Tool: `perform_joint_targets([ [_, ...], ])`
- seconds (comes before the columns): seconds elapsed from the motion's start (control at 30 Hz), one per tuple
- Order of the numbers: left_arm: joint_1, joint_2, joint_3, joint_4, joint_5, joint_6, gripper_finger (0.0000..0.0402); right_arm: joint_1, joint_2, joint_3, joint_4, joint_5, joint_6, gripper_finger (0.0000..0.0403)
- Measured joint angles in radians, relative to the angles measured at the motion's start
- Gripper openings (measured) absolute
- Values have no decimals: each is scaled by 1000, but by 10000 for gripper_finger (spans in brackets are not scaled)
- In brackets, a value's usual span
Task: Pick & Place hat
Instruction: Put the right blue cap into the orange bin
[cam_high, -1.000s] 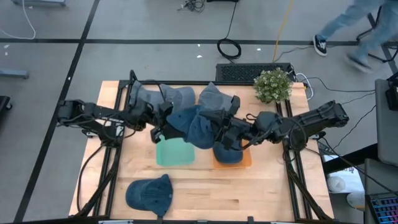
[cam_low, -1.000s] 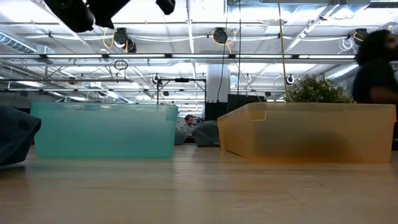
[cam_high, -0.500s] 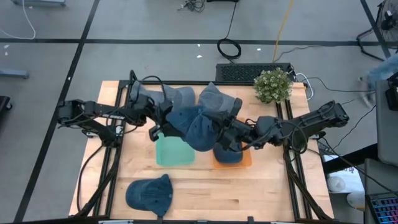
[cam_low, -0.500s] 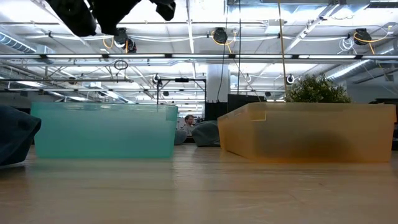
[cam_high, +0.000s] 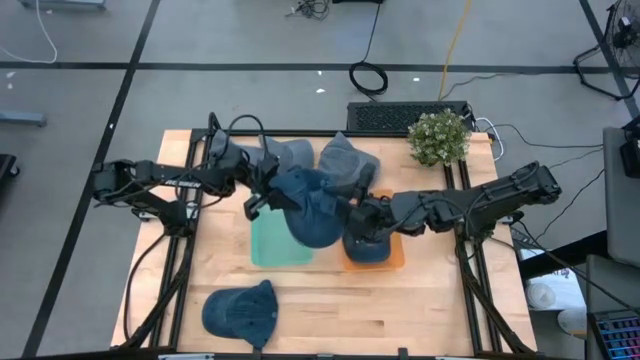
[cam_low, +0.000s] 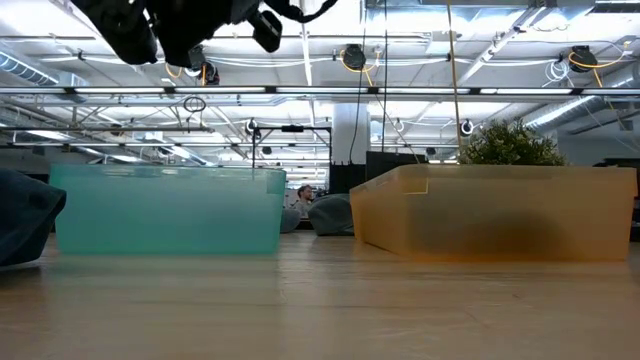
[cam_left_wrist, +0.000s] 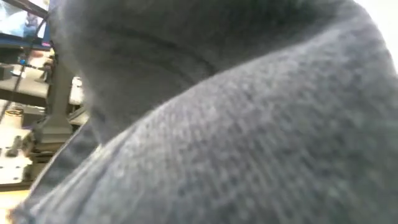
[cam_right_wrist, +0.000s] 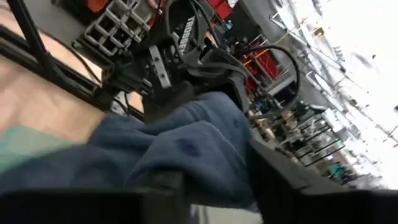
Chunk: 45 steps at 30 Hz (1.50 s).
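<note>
A blue denim hat (cam_high: 312, 208) hangs in the air between my two grippers, above the green bin (cam_high: 270, 250) and the orange bin (cam_high: 396, 260). My left gripper (cam_high: 266, 198) is at the hat's left side, shut on it; blue cloth (cam_left_wrist: 249, 137) fills the left wrist view. My right gripper (cam_high: 352, 214) is at the hat's right side, open, with the hat (cam_right_wrist: 186, 149) lying between and beyond its two dark fingers (cam_right_wrist: 280, 177). Another blue hat (cam_high: 367, 247) lies in the orange bin. My left gripper holds the hat by its left edge (cam_high: 276, 200), coming level from the table's left. The hat is lifted clear of table and bins. The cloth itself hides the fingers, so the kind of hold does not show. My right gripper: I cannot tell whether its fingers touch the hat.
Three more grey-blue hats (cam_high: 262, 155) (cam_high: 347, 160) lie at the back of the table, and a blue one (cam_high: 240, 312) lies near the front left. A potted plant (cam_high: 438, 137) stands at the back right. In the low view both bins (cam_low: 168, 210) (cam_low: 495, 212) stand side by side.
My left gripper has moved a little toward the table's right and far edge, in against the hat. The hat has shifted slightly toward the table's left, still in the air. My right arm has come down a little, and its gripper has opened partway.
</note>
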<state>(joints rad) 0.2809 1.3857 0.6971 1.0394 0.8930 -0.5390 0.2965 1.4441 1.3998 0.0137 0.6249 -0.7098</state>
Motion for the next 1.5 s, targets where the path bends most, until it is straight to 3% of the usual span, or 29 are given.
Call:
perform_joint_targets([
  [0.1,14,0,0,-17,36,94,3,3,0,0,-35,6,89,192],
  [0.23,1,0,0,-108,51,387,2,16,0,0,-93,6,164,240],
  [0.37,-19,0,0,-270,-25,654,2,40,-10,-1,-42,68,98,260],
  [0.53,-26,-1,0,-411,-120,766,1,51,-26,0,151,252,-73,263],
  [0.7,-51,-2,3,-424,-138,785,1,19,-29,58,89,363,-85,263],
  [0.83,-64,-15,2,-439,-144,817,1,5,-31,80,-33,313,84,263],
  [1.03,-46,-85,0,-504,-192,895,1,6,-34,82,-273,86,397,263],
  [1.37,-6,-312,0,-773,-300,984,1,27,-34,82,-538,71,641,263],
  [1.5,-7,-374,-1,-848,-344,990,1,28,-34,82,-542,-52,705,263],
])
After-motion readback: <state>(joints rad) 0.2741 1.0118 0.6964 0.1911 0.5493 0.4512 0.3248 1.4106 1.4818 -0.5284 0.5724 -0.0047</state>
